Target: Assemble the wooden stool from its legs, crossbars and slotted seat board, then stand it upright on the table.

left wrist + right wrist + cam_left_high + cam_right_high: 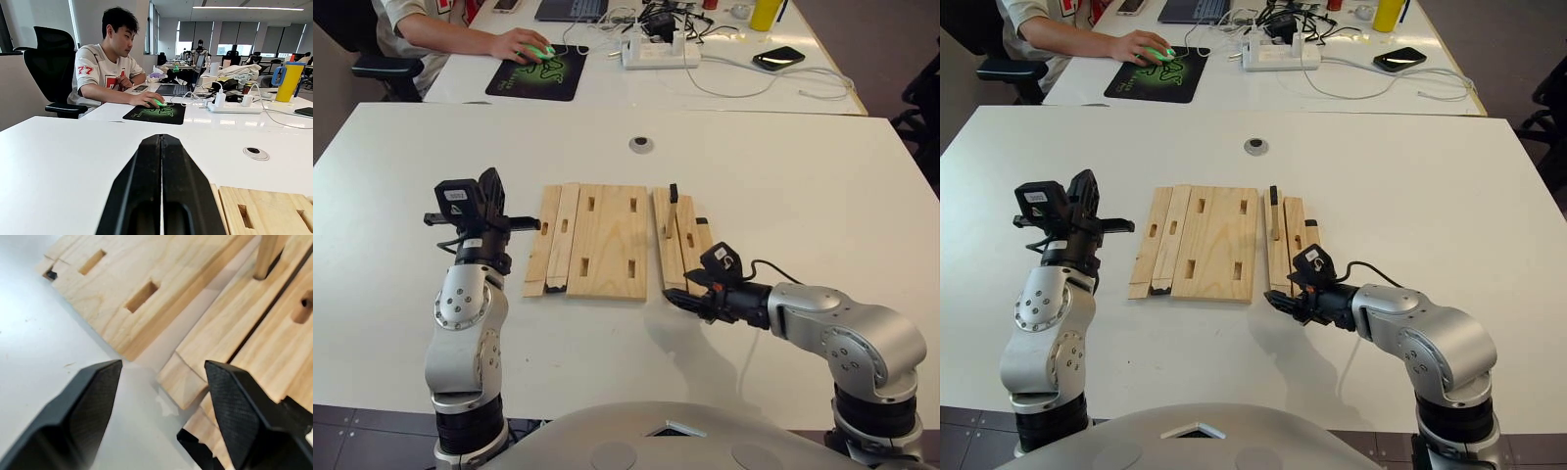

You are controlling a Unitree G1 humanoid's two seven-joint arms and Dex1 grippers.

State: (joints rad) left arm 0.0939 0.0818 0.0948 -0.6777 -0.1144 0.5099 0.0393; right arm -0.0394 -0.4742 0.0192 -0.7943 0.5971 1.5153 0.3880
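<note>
- Your slotted seat board (607,241) lies flat mid-tabletop with four rectangular slots facing up.
- Two narrow slats (551,238) lie against the seat board's left edge. Their near ends are notched.
- The right-hand slats (680,240) lie just beside the board's right edge, parted from it by a thin gap.
- A thin stick (266,252) stands up from the right-hand slats, beyond your right pincer.
- Your left pincer (533,224) is closed with its fingers pressed together on nothing. It is held level above the tabletop, and its tip points straight ahead toward the far side of the table.
- Your right pincer (164,377) is spread wide and empty. It sits low over the near ends of the right-hand slats and the gap beside the board.
- A black cable (769,266) loops off the right wrist above the tabletop.
- The tabletop (783,176) is plain white, with a round cable grommet (641,145) behind the board.
- The rear tabletop (607,88) carries a dark mouse mat (536,76) with a green design, a white power strip (661,54), loose cables (744,83), a phone (778,58), a yellow cup (766,14) and a laptop (572,9).
- The left wrist view shows an open office with a black chair (46,63), strip lights and windows.
- A white sticker (457,195) sits on the left wrist camera (its print is too small to read).
</note>
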